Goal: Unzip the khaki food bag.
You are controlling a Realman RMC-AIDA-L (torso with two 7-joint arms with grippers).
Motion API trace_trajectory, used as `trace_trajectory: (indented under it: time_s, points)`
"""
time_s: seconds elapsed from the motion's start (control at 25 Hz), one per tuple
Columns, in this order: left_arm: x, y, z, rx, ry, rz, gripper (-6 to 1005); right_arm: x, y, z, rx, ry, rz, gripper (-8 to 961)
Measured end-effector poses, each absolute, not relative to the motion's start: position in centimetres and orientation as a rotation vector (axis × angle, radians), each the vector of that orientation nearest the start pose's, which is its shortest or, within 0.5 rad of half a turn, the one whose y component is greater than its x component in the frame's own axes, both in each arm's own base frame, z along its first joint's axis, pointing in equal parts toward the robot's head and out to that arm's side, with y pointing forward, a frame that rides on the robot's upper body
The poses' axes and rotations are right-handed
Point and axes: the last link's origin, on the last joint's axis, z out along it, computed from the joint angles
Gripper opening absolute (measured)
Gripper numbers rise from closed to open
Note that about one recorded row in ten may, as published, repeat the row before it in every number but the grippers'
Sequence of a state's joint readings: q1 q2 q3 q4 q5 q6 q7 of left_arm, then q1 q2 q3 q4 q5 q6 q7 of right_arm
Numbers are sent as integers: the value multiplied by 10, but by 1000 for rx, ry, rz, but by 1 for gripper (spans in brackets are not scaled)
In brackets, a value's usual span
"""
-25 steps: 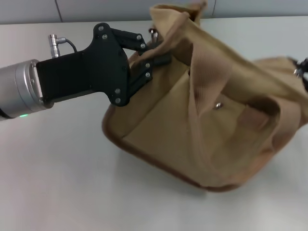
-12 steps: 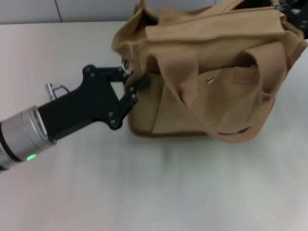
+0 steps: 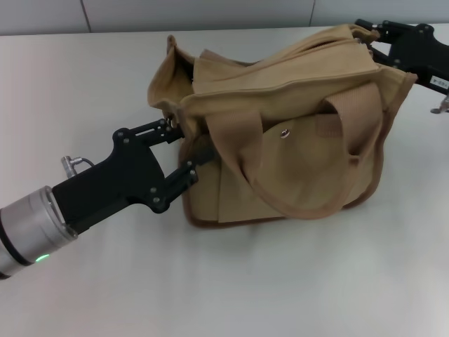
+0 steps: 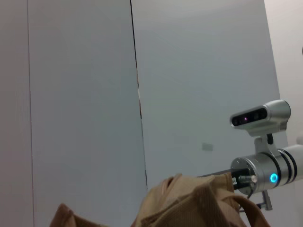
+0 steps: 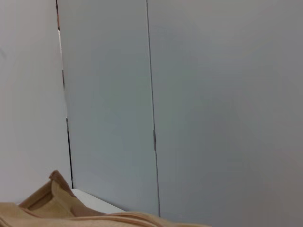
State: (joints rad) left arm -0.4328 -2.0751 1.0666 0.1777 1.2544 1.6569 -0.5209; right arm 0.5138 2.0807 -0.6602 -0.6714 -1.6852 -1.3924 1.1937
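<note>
While upright on the table (image 3: 84, 84), khaki food bag (image 3: 295, 161), one end edge clenched by right pincer, left pincer (image 3: 188, 144) opening at the other.

Pale grey wall panels (image 4: 85, 94), divided by a dark vertical seam (image 4: 138, 94), fill most of the left wrist view. Along the lower edge: the rumpled tan top of the khaki food bag (image 4: 189, 205), cloth folded and bunched. Beyond it, the right arm (image 4: 267, 172): silver cylindrical wrist with a blue light, a small silver camera (image 4: 260, 116) mounted on a bracket above it.
</note>
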Motion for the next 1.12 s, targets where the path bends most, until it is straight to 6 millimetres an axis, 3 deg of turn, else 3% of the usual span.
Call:
trace_trajectory:
  time_s: [0.12, 0.16, 0.32, 0.48, 0.52, 0.64, 0.68, 0.8, 0.84, 1.12]
  points:
    - [-260, 266, -41, -2384, -80, -1150, 368, 261, 356, 46, -2318, 412, 898, 234]
    - [-264, 261, -30, -2330, -62, -1180, 401, 267, 344, 56, -2281, 406, 946, 274]
    - [-272, 251, -13, -2230, -55, -1211, 632, 278, 325, 70, -2200, 421, 1020, 433]
    - [-277, 240, 4, -2169, -82, -1287, 700, 292, 281, 86, -2148, 422, 1179, 612]
    - [-277, 237, 8, -2181, -107, -1320, 717, 292, 281, 86, -2148, 422, 1179, 659]
    - [-276, 233, 4, -2357, -179, -1342, 769, 293, 242, 71, -2409, 387, 1177, 742]
    - [-274, 232, -2, -2491, -224, -1329, 786, 293, 242, 71, -2409, 387, 1177, 761]
    - [-270, 230, -13, -2676, -291, -1294, 837, 294, 222, 56, -2582, 379, 1140, 816]
    - [-267, 231, -21, -2780, -330, -1249, 838, 296, 215, 45, -2663, 413, 1102, 835]
    - [-262, 237, -38, -2841, -334, -1151, 840, 297, 212, 29, -2730, 464, 1059, 835]
